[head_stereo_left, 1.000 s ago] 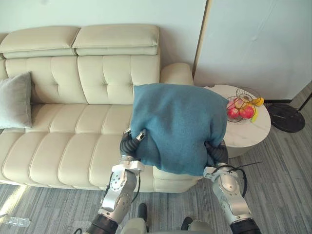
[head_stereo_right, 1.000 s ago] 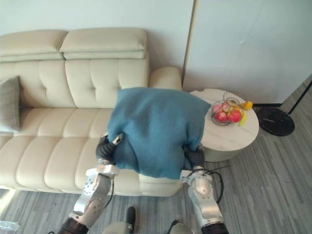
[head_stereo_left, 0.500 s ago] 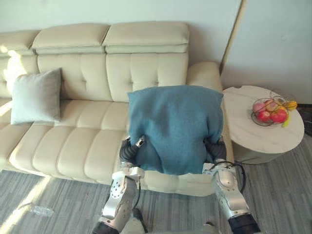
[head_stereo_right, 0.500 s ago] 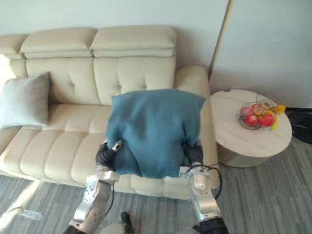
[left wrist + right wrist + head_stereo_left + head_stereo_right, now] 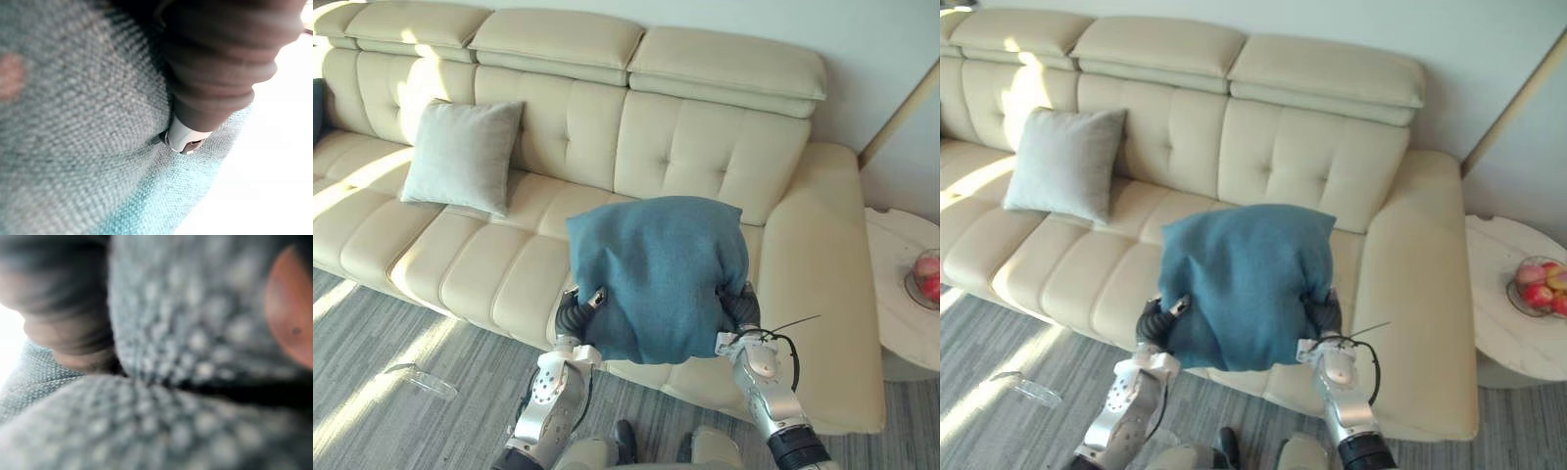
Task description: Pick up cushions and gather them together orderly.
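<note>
A teal-blue cushion (image 5: 656,274) is held up in front of me, over the front edge of the cream sofa (image 5: 705,147). My left hand (image 5: 576,311) presses its lower left side and my right hand (image 5: 741,305) its lower right side, both partly buried in the fabric. The cushion's weave lies right against the left hand (image 5: 215,73) in the left wrist view and against the right hand (image 5: 58,293) in the right wrist view. A light grey cushion (image 5: 462,155) leans upright against the sofa's backrest, to the left and farther away.
A round white side table (image 5: 901,294) with a fruit bowl (image 5: 925,279) stands past the sofa's right armrest. A clear plastic piece (image 5: 416,380) lies on the grey floor at the lower left. A dark cushion edge (image 5: 317,108) shows at the far left.
The camera has swung to the left: sofa and table slid right in the picture, and the grey cushion came fully into view. The blue cushion stays held between both hands.
</note>
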